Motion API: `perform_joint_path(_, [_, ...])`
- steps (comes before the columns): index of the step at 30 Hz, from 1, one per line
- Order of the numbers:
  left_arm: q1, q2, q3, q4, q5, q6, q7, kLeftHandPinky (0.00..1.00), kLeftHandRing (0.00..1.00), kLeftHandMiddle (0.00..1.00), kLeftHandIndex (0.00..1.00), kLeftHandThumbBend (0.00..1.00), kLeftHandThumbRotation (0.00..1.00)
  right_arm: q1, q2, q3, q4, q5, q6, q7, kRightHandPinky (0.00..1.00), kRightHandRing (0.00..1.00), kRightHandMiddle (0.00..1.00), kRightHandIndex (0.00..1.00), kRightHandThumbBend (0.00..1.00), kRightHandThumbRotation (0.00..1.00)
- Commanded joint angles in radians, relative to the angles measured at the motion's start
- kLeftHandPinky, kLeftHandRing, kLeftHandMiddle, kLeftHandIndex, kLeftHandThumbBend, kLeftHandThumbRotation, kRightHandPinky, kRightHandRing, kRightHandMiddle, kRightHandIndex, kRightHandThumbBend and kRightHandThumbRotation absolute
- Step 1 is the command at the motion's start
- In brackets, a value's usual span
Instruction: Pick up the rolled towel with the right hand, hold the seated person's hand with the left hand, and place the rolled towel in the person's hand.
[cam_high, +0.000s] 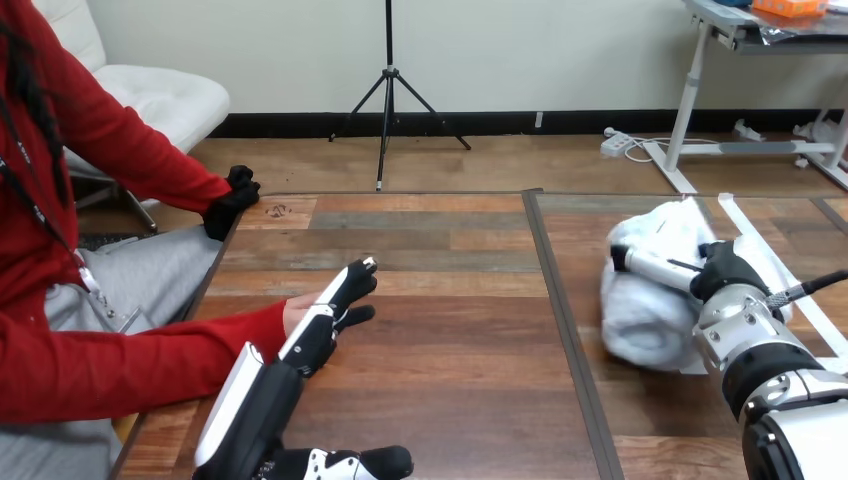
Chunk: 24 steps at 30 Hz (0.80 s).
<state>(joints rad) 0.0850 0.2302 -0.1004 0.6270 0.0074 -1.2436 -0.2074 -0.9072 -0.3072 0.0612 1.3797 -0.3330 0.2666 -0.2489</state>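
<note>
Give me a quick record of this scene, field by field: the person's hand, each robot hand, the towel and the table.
Person's hand: resting on the table near its left edge
Left robot hand: open, fingers straight, lying over the person's hand, not curled round it
Right robot hand: against the rolled towel; grip cannot be told
Rolled towel: white, on the table at the right
Table: wooden
</note>
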Motion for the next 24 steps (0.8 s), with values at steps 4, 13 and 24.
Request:
perform_joint_path(4, [-0.025,0.012,0.007,-0.054,-0.009,-0.008,-0.009,0.84,0.93,0.96,0.94,1.0,0.58,0.02,0.037,0.023,-0.008,-0.027,-0.062,-0.008,0.27,0.38,0.52,0.77,0.97,0.01])
perform_joint_path(13, [-0.018,0.015,0.012,-0.067,-0.007,0.0,-0.013,0.86,0.93,0.96,0.94,1.0,0.6,0.026,0.053,0.042,-0.009,-0.044,-0.092,0.021,0.32,0.42,0.51,0.6,0.95,0.0])
perform_joint_path(24, [-0.018,0.018,0.013,-0.073,-0.012,0.004,-0.02,0.85,0.93,0.96,0.94,1.0,0.6,0.021,0.072,0.05,-0.018,-0.043,-0.117,0.059,0.28,0.36,0.46,0.52,0.88,0.0])
